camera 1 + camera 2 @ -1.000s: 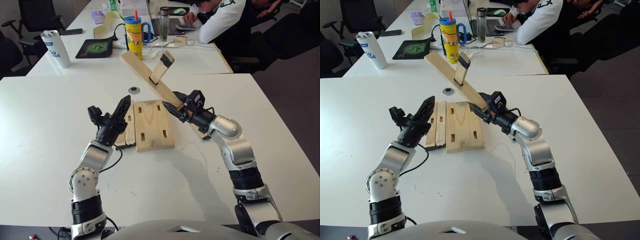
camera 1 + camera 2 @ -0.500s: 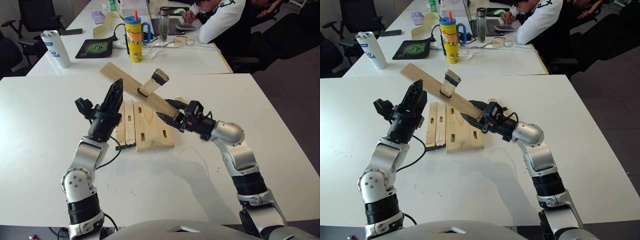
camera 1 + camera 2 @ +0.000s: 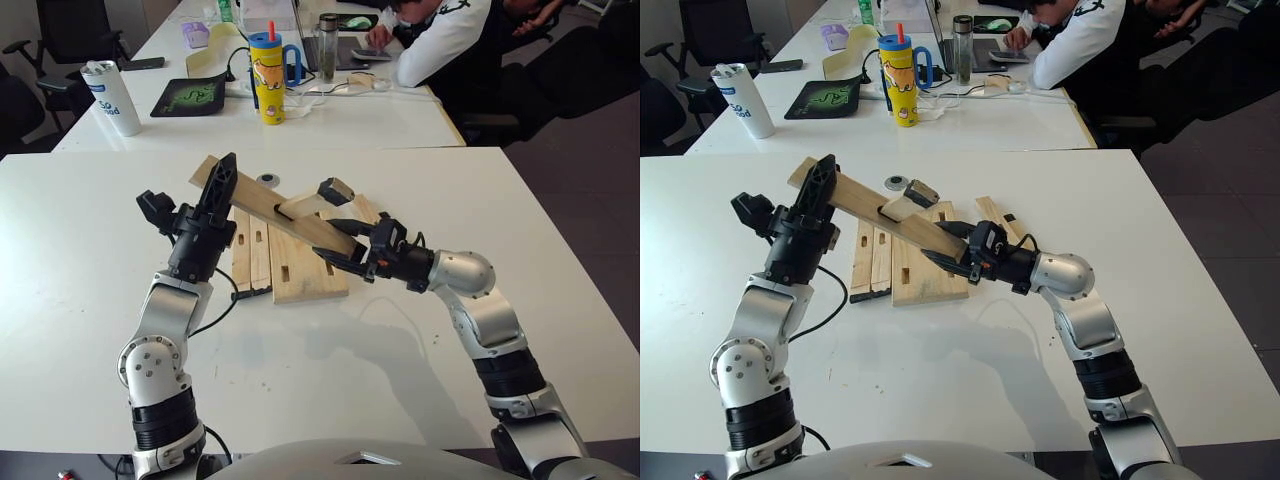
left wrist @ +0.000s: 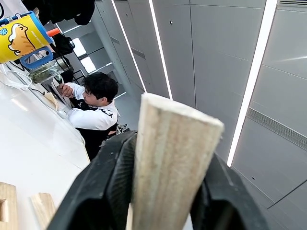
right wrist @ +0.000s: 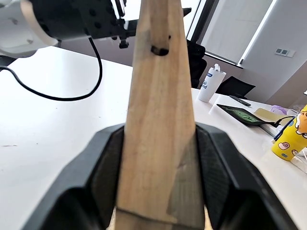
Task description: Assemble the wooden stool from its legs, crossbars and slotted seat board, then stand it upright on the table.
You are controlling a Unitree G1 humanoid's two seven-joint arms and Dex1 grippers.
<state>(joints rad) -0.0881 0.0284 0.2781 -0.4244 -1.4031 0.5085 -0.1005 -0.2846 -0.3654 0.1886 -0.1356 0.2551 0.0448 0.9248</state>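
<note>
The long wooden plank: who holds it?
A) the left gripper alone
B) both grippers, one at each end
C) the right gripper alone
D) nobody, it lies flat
B: the left gripper clamps one end of the plank, the right gripper the other, above the seat board.

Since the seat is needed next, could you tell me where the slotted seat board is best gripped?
Probably its near edge, coming from the robot's side: the slotted seat board lies flat, with slats along its left side and the held leg crossing over its far end, so that edge looks freest.

Silver arms [image 3: 160, 365] (black cable [image 3: 222, 308])
</note>
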